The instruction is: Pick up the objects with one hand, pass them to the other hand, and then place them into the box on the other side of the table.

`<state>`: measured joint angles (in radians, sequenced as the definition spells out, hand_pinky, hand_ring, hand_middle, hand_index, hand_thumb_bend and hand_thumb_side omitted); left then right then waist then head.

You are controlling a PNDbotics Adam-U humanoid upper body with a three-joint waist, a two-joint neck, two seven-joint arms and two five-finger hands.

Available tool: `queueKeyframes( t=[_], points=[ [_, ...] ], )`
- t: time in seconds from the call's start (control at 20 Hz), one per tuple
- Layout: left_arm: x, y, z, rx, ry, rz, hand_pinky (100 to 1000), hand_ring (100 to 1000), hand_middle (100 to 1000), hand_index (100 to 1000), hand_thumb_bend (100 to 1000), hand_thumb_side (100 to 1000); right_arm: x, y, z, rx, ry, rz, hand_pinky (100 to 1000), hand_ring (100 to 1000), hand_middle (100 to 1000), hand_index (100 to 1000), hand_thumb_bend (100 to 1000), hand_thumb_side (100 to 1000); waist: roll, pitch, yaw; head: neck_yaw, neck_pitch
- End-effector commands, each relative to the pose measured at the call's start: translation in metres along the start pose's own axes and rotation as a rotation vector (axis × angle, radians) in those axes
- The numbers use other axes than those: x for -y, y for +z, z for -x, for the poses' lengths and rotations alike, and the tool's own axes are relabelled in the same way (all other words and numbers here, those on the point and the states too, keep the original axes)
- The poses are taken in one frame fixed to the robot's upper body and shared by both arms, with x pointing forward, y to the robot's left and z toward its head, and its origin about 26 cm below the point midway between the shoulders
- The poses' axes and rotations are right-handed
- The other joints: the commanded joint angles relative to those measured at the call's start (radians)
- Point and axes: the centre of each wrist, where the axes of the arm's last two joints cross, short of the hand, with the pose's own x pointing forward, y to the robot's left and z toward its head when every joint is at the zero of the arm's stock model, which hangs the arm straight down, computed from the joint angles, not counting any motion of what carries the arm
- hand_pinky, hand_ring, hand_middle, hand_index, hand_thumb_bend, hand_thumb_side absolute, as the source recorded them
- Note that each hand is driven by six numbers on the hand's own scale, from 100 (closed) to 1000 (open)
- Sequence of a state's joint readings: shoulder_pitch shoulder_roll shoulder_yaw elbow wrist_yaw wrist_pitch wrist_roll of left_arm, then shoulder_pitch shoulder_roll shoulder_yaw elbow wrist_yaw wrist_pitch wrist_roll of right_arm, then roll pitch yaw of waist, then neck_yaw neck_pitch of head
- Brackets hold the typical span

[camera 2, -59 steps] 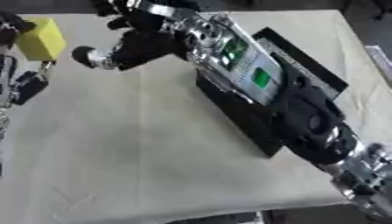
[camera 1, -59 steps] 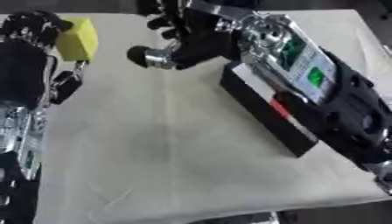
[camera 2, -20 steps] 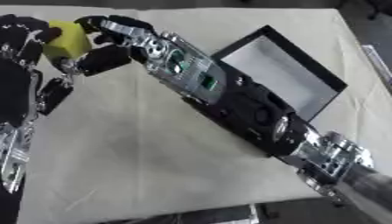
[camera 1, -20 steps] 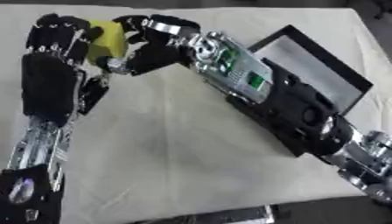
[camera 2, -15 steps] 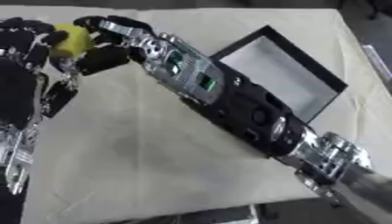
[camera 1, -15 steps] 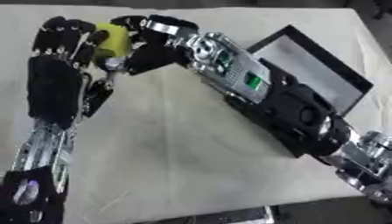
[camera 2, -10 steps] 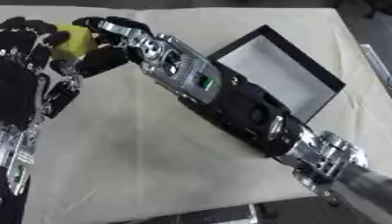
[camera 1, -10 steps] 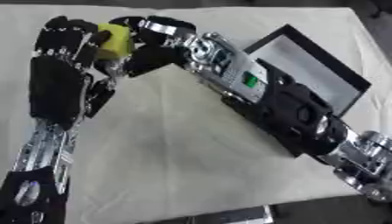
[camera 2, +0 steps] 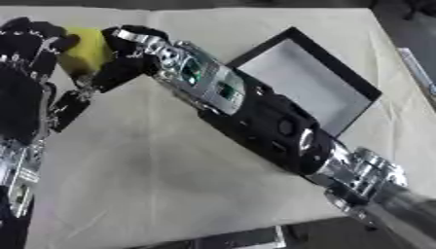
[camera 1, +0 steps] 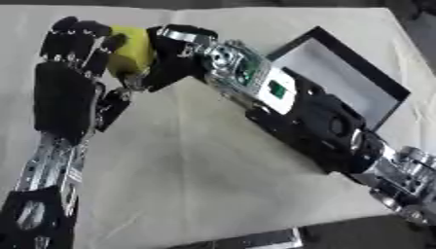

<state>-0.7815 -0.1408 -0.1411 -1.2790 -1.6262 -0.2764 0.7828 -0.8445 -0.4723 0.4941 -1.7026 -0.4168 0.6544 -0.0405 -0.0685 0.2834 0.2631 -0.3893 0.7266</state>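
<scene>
Yellow block-shaped object (camera 1: 132,48) is up off the cream-covered tabletop (camera 1: 213,165), at the far left, held between both hands.

Left hand (camera 1: 70,85): raised, back of the black palm toward the camera, fingers (camera 1: 72,41) pointing up and away. Fingers only slightly bent, their tips lying against the left face of the yellow object. Thumb sits lower, near the object's underside; contact there cannot be made out. Left forearm runs down to the lower left corner of the view.

Right hand (camera 1: 170,56): reached across the tabletop from the right, dark fingers curled around the right side and the lower edge of the yellow object. The object's top and front face show between the two hands. Right forearm, black with silver panels and a small green patch, lies diagonally from the lower right up to the object.

Shallow black box with a pale grey floor (camera 2: 298,80): on the right side of the tabletop, partly behind the right forearm, well apart from the yellow object. Its visible floor shows nothing inside.
</scene>
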Motion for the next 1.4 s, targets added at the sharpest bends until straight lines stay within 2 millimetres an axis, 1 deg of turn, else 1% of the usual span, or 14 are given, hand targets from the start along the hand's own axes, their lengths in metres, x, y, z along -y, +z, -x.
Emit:
queueKeyframes(
  t=[0.05, 0.1, 0.2, 0.25, 0.35, 0.45, 0.5, 0.55, 0.75, 0.85, 1.0, 1.15, 1.3, 1.4],
  points=[
    [-0.0015, -0.0098, -0.0022, 0.011, 0.009, -0.026, 777, 672, 612, 544, 158, 100, 0.0038, 0.0047, -0.0084, 0.034, -0.037, -0.020, 929, 749, 503, 741, 359, 100, 0.005, -0.017, 0.000, -0.003, -0.011],
    [-0.0011, -0.0090, -0.0022, 0.009, 0.010, -0.021, 778, 672, 613, 552, 212, 100, 0.0041, 0.0049, -0.0085, 0.035, -0.054, -0.025, 925, 748, 519, 746, 371, 100, 0.005, -0.017, 0.000, -0.004, -0.011],
    [-0.0002, -0.0073, -0.0022, 0.004, 0.011, -0.009, 778, 673, 613, 559, 235, 100, 0.0049, 0.0057, -0.0091, 0.039, -0.084, -0.030, 920, 751, 561, 741, 360, 100, 0.005, -0.017, 0.000, -0.004, -0.011],
    [0.0002, -0.0068, -0.0022, 0.001, 0.013, -0.005, 778, 672, 614, 570, 255, 100, 0.0054, 0.0061, -0.0094, 0.040, -0.098, -0.029, 917, 750, 565, 740, 368, 100, 0.005, -0.017, 0.000, -0.004, -0.011],
    [0.0006, -0.0058, -0.0019, -0.005, 0.016, 0.003, 781, 680, 623, 607, 364, 100, 0.0061, 0.0071, -0.0101, 0.040, -0.123, -0.029, 914, 747, 560, 731, 371, 100, 0.006, -0.017, -0.001, -0.006, -0.009],
    [0.0009, -0.0045, -0.0011, -0.008, 0.011, 0.016, 792, 705, 659, 690, 509, 100, 0.0063, 0.0086, -0.0110, 0.042, -0.139, -0.028, 913, 744, 557, 723, 371, 100, 0.007, -0.018, -0.002, -0.007, -0.008],
    [0.0012, -0.0035, -0.0004, -0.012, 0.005, 0.028, 798, 720, 680, 745, 557, 100, 0.0065, 0.0094, -0.0115, 0.042, -0.143, -0.025, 913, 743, 554, 719, 371, 100, 0.007, -0.018, -0.002, -0.008, -0.007],
    [0.0017, -0.0025, 0.0002, -0.018, -0.002, 0.042, 800, 728, 692, 771, 583, 114, 0.0067, 0.0100, -0.0119, 0.043, -0.145, -0.023, 911, 742, 552, 716, 370, 100, 0.008, -0.018, -0.002, -0.008, -0.006],
    [0.0014, -0.0020, 0.0012, -0.039, -0.023, 0.080, 803, 739, 706, 800, 639, 173, 0.0069, 0.0117, -0.0133, 0.046, -0.154, -0.015, 902, 723, 525, 691, 371, 100, 0.008, -0.019, -0.003, -0.012, -0.005],
    [0.0008, -0.0028, 0.0009, -0.038, -0.024, 0.083, 803, 741, 709, 802, 650, 198, 0.0067, 0.0120, -0.0136, 0.046, -0.157, -0.010, 896, 704, 495, 659, 373, 100, 0.008, -0.018, -0.003, -0.014, -0.004],
    [0.0005, -0.0028, 0.0009, -0.037, -0.025, 0.084, 801, 742, 709, 801, 666, 227, 0.0066, 0.0129, -0.0143, 0.050, -0.161, -0.012, 889, 663, 436, 585, 382, 100, 0.008, -0.018, -0.003, -0.015, -0.003],
    [0.0003, -0.0032, 0.0008, -0.036, -0.026, 0.084, 800, 741, 706, 797, 668, 230, 0.0072, 0.0135, -0.0147, 0.054, -0.167, -0.018, 881, 653, 434, 578, 382, 100, 0.008, -0.019, -0.002, -0.016, -0.004],
    [-0.0006, -0.0040, 0.0011, -0.034, -0.029, 0.073, 798, 741, 708, 801, 697, 259, 0.0080, 0.0138, -0.0145, 0.053, -0.175, -0.024, 875, 648, 435, 563, 381, 100, 0.008, -0.019, -0.002, -0.016, -0.003],
    [-0.0017, -0.0046, 0.0020, -0.039, -0.035, 0.060, 798, 744, 711, 811, 708, 254, 0.0089, 0.0146, -0.0150, 0.055, -0.178, -0.024, 871, 641, 433, 559, 381, 100, 0.008, -0.019, -0.003, -0.015, -0.003]
  ],
)
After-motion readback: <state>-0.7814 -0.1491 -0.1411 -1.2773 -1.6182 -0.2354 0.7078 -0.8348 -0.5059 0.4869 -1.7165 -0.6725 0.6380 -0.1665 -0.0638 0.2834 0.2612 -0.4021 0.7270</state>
